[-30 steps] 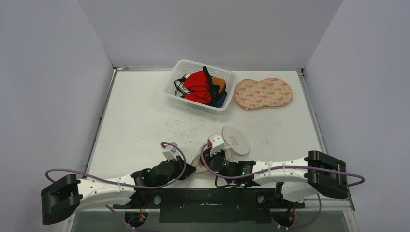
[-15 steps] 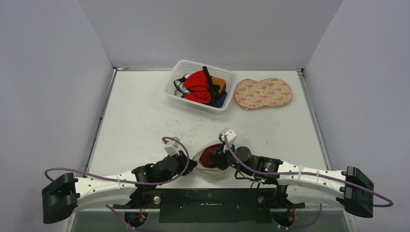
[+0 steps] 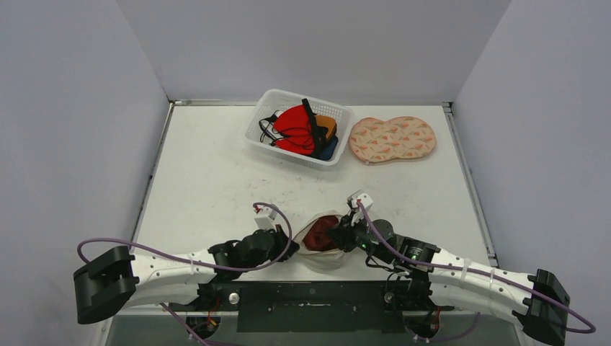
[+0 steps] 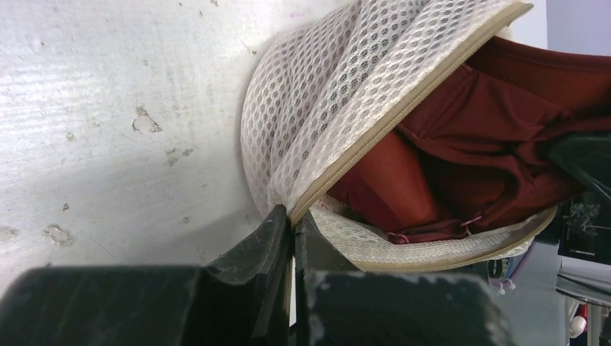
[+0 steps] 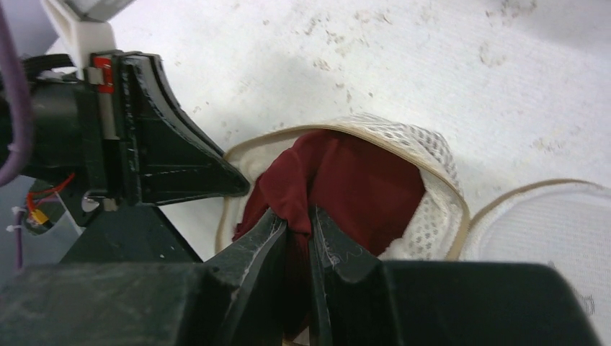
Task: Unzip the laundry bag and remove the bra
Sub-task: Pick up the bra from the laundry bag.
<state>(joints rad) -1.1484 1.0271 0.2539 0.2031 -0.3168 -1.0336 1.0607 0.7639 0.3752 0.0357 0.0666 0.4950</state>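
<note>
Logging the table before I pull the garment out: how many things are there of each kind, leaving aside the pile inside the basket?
mesh laundry bag: 1
dark red bra: 1
white basket: 1
patterned pouch: 1
Total: 4

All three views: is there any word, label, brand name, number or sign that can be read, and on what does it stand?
No text can be read in any view.
The mesh laundry bag and the dark red bra inside it show no tag or print.
The white basket has no label that can be seen.
The peach pouch has only a printed pattern, no letters.
</note>
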